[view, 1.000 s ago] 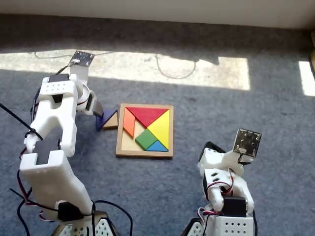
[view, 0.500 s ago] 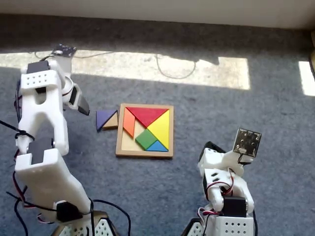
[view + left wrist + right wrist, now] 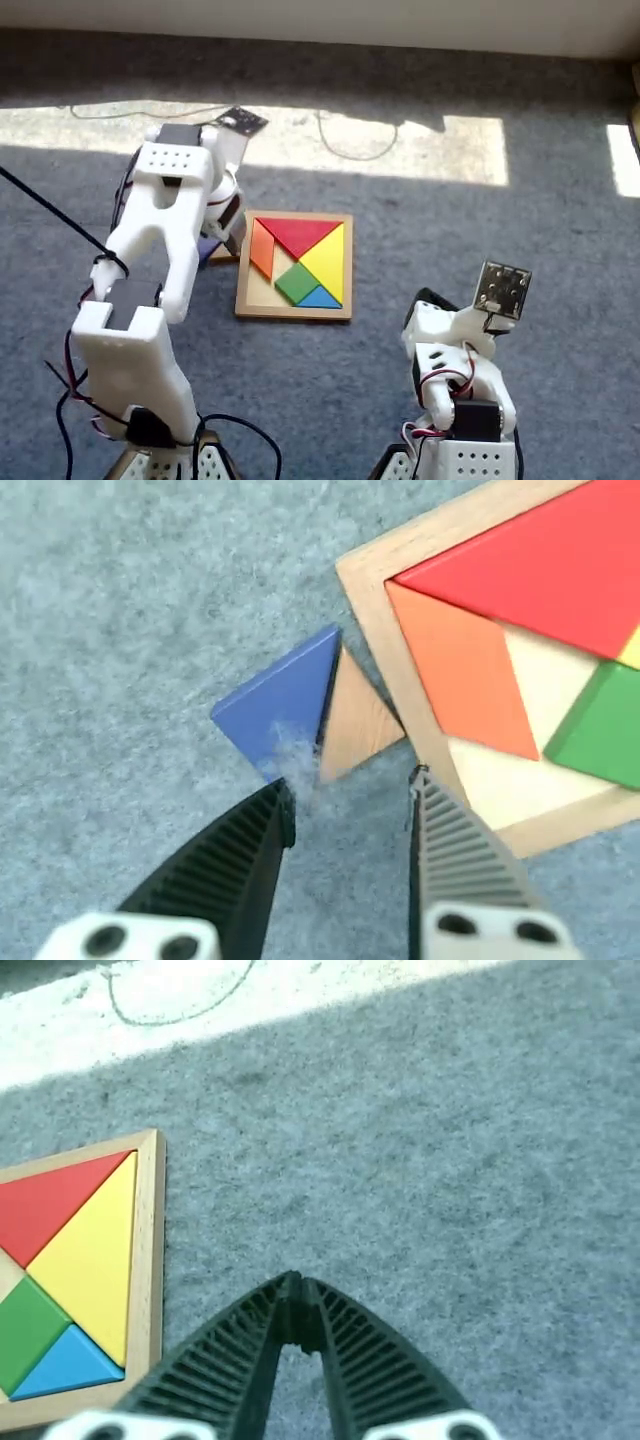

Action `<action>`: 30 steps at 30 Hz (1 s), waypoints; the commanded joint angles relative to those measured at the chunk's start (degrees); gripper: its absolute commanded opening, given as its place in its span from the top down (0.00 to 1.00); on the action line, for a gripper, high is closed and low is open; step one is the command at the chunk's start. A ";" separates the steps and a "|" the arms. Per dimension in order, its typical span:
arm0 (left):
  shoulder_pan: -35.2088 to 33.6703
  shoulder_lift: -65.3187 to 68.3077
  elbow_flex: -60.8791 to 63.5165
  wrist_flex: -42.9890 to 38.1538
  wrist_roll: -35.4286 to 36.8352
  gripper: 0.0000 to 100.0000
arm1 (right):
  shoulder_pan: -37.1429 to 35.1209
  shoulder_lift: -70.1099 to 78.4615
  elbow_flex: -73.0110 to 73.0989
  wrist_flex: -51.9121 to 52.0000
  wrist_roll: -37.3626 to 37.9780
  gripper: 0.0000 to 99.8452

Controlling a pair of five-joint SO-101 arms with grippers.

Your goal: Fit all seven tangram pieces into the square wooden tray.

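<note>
Could easily pinch 2 pieces at once: blue wooden triangle (image 3: 283,702) and plain unpainted wooden triangle (image 3: 355,723) lying edge to edge on the grey carpet (image 3: 120,600), the plain one touching the square wooden tray (image 3: 370,610). Might also catch the tray rim and shift the 5 coloured pieces seated inside. Left gripper (image 3: 350,795) fingers well apart, holding nothing, poised just short of both triangles. Right gripper (image 3: 298,1320) fingers pressed together, empty, near the tray.

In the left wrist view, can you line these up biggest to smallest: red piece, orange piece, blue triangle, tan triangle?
1. red piece, though the picture's edge cuts it off
2. orange piece
3. blue triangle
4. tan triangle
</note>
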 commanded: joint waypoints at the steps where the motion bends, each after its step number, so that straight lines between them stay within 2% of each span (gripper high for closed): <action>1: 1.27 -0.40 3.12 -6.07 -0.53 0.82 | 0.57 -0.92 6.81 0.13 0.70 1.00; 7: 1.27 -0.40 8.66 -11.52 -0.70 0.82 | 0.57 -0.92 6.81 0.13 0.70 1.00; 13: 2.42 -0.31 12.09 -11.60 -0.97 0.82 | 0.57 -0.92 6.81 0.13 0.70 1.00; 16: 4.79 -0.40 12.62 -11.25 -3.87 0.82 | 0.57 -0.92 6.81 0.13 0.70 1.00; 22: 8.40 -0.40 12.62 -11.34 -4.04 0.82 | 0.57 -0.92 6.81 0.13 0.70 1.00; 26: 7.60 -0.40 12.62 -11.25 -4.13 0.82 | 0.57 -0.92 6.81 0.13 0.70 1.00; 30: 3.56 -0.31 12.53 -11.52 -4.40 0.82 | 0.57 -0.92 6.81 0.13 0.70 1.00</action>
